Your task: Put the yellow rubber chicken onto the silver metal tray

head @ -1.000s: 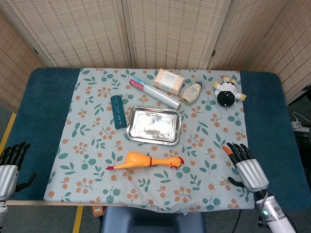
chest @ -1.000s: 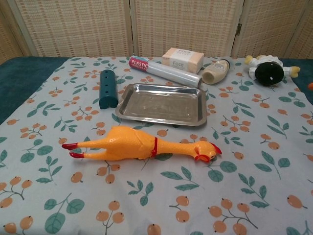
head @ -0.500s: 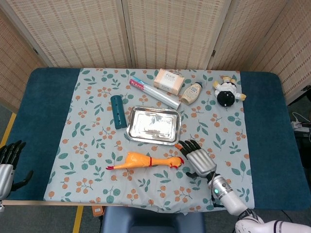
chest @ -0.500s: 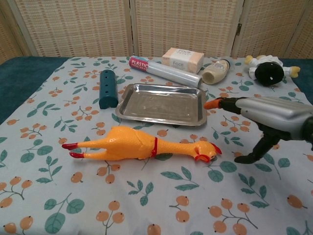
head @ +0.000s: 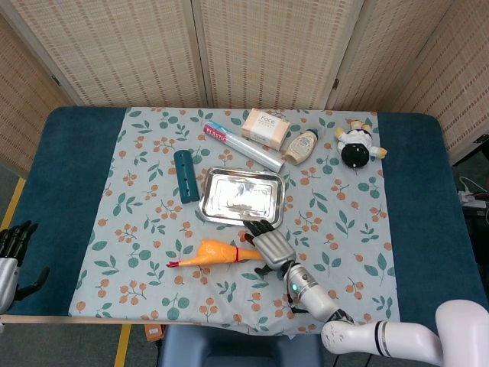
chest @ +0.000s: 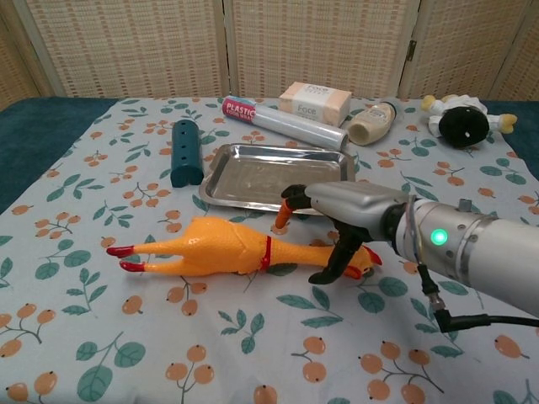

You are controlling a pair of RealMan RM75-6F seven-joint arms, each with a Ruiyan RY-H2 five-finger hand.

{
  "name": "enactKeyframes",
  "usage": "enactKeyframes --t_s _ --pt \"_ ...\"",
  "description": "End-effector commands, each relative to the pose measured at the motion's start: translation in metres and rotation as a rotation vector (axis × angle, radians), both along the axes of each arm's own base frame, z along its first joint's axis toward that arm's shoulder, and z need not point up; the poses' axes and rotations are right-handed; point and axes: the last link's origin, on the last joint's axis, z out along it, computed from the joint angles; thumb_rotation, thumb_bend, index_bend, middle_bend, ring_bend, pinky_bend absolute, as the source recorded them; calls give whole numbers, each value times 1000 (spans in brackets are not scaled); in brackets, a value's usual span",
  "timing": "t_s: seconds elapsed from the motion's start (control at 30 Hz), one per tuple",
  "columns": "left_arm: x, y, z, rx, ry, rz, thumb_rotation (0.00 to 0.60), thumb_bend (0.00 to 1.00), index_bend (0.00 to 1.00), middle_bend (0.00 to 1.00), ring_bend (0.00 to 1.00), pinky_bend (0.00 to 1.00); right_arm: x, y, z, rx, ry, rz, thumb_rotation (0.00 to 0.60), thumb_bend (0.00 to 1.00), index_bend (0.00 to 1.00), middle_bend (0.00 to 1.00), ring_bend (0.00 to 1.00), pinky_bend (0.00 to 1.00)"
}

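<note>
The yellow rubber chicken (head: 214, 253) (chest: 215, 247) lies on its side on the floral cloth, red feet to the left and head to the right. Just behind it sits the silver metal tray (head: 229, 191) (chest: 269, 178), which holds nothing. My right hand (head: 271, 248) (chest: 341, 210) hovers over the chicken's neck and head. Its fingers are spread toward the tray's front rim and its thumb reaches down in front of the neck. It holds nothing. My left hand (head: 11, 256) hangs off the table's front left corner with its fingers apart, far from the chicken.
A teal cylinder (head: 186, 176) (chest: 185, 151) lies left of the tray. Behind the tray are a plastic wrap roll (head: 243, 147), a soap box (head: 266, 128), a small bottle (head: 300, 147) and a black-and-white cow toy (head: 357, 145).
My right hand has swept left from the table's right front edge to above the chicken's head and neck. The left hand has barely moved. Chicken and tray have not moved.
</note>
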Motion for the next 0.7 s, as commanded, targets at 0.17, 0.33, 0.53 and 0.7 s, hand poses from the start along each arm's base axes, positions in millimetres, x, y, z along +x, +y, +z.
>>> enactKeyframes --t_s 0.17,0.33,0.53,0.7 --pt "0 -1 2 -1 -9 -5 600 364 0 0 0 22 5 -2 -13 -28 37 -10 600 217 398 0 0 0" --pt "1 -2 3 -6 -13 -7 600 367 0 0 0 22 1 -3 -16 -46 69 -28 600 231 496 0 0 0" --pt "1 -2 2 -14 -15 -6 600 369 0 0 0 22 -1 -2 -16 -69 89 -34 600 261 596 6 0 0" --pt "1 -3 3 -15 -17 -7 600 381 0 0 0 22 4 -2 -12 -116 80 -20 600 284 723 199 68 163"
